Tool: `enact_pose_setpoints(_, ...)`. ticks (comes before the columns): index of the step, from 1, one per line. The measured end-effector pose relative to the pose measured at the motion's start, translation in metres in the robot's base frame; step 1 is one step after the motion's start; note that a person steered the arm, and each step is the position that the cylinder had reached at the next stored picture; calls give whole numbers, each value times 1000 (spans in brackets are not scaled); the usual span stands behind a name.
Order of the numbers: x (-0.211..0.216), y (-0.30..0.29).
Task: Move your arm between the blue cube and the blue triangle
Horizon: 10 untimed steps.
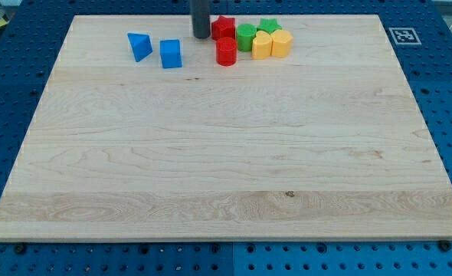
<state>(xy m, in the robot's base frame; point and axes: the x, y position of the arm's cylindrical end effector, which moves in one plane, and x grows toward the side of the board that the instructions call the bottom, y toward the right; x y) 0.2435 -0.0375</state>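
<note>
The blue triangle (139,46) lies near the top left of the wooden board (226,153). The blue cube (171,54) sits just to its right, with a narrow gap between them. My tip (201,36) is at the end of the dark rod coming down from the view's top. It stands to the right of the blue cube and just left of the red star (224,27), outside the gap between the two blue blocks.
A cluster sits right of my tip: a red cylinder (226,52), a green cylinder (246,36), a green star (269,27), a yellow heart-like block (262,45) and a yellow block (281,43). A marker tag (401,35) is at the board's top right corner.
</note>
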Motion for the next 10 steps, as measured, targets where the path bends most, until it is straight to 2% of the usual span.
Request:
enact_pose_setpoints(2, -9, 26)
enact_pose_setpoints(4, -4, -15)
enact_pose_setpoints(6, 35, -77)
enact_pose_setpoints(8, 44, -95)
enact_pose_setpoints(10, 86, -114)
